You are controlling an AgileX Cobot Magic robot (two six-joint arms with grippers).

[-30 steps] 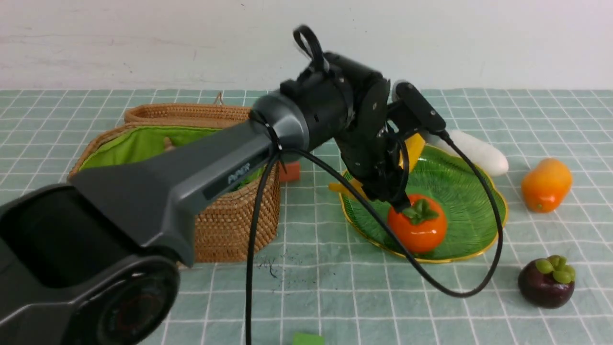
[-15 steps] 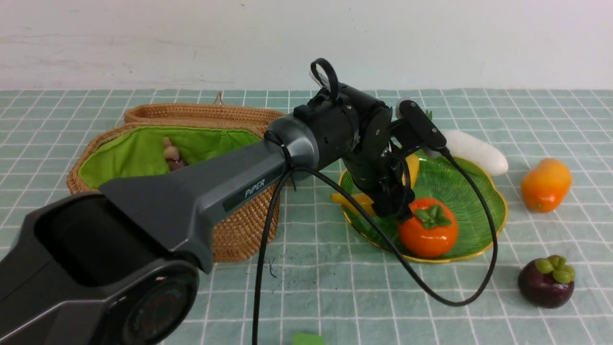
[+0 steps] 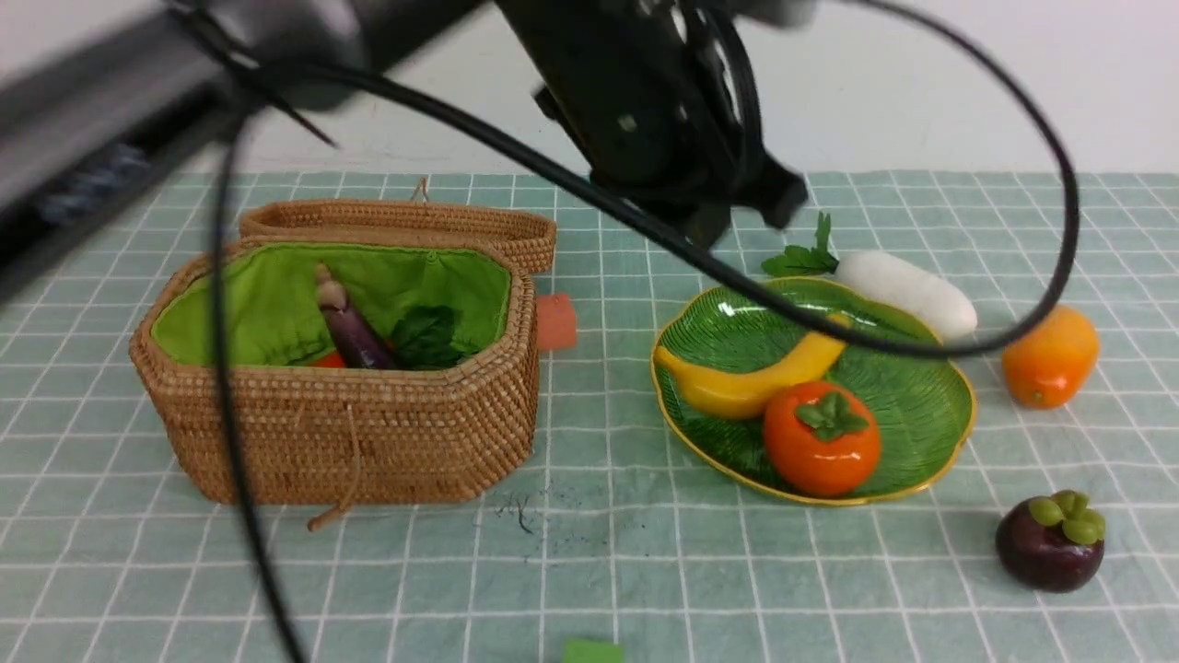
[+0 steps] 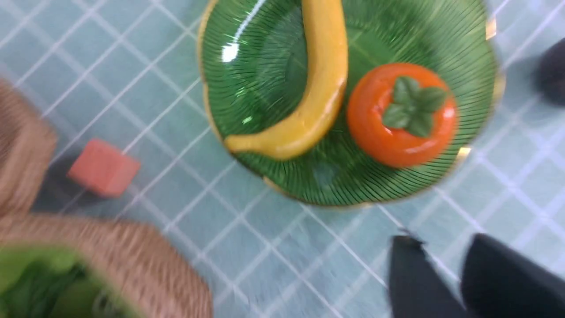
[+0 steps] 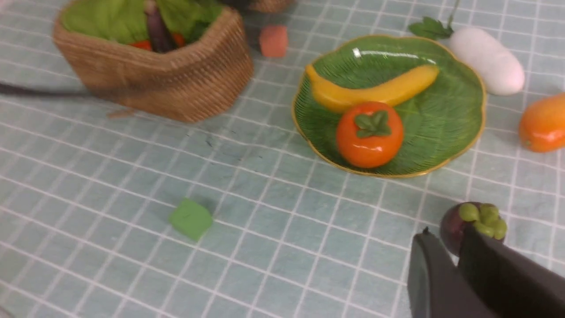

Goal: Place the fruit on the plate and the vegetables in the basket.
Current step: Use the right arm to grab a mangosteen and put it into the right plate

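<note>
The green leaf plate [image 3: 912, 368] holds the yellow banana [image 3: 746, 387] and the orange persimmon [image 3: 820, 451]; both also show in the left wrist view, banana [image 4: 322, 88] and persimmon [image 4: 399, 128]. The mango [image 3: 1050, 354] and the mangosteen [image 3: 1050, 543] lie on the cloth right of the plate. The white radish [image 3: 907, 290] lies behind the plate. The wicker basket [image 3: 368, 433] holds the eggplant [image 3: 355, 336] and a bit of carrot [image 3: 327, 359]. My left gripper [image 4: 441, 243] hovers high beside the plate, slightly open and empty. My right gripper [image 5: 446, 234] is slightly open and empty, just short of the mangosteen [image 5: 450, 221].
My left arm [image 3: 663, 110] is a blurred dark mass high above the plate's back, and its cable [image 3: 1059, 230] loops over the plate. A red cube [image 3: 555, 322] sits between basket and plate. A green cube [image 5: 191, 218] lies near the front edge.
My left gripper has let go of the persimmon and risen high above the plate. The persimmon now rests on the plate beside the banana. The basket's inside has come into view.
</note>
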